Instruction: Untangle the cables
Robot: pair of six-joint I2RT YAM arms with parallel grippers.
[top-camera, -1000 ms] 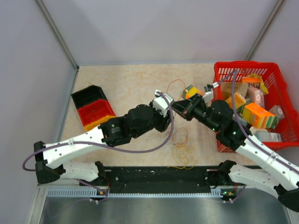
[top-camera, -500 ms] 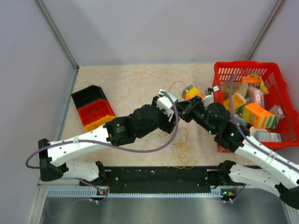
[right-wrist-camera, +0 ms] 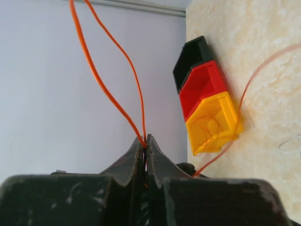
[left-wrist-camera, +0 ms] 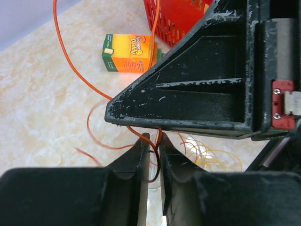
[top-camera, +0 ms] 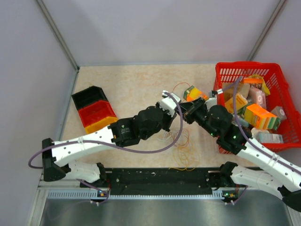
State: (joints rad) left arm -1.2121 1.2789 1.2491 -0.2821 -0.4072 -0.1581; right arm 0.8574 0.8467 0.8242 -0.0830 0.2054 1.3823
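Right gripper: jaws clamped on the orange cable, two strands rising from the pinch. In its wrist view they run roughly along the finger axis.
Left gripper: fingers nearly together with a thin slit between them. The same orange cable runs through the slit and loops just below. Can't tell if it's actually pinched.
The two grippers sit just beside each other, right above left in the left wrist view, so there's almost no free cable between them.
The rest of the cables lie as a loose tangle on the table, nearer the arm bases and below both grippers.
Judgement: next move needs separation along the cable's axis, away from the tangle. Left should confirm its grip first.
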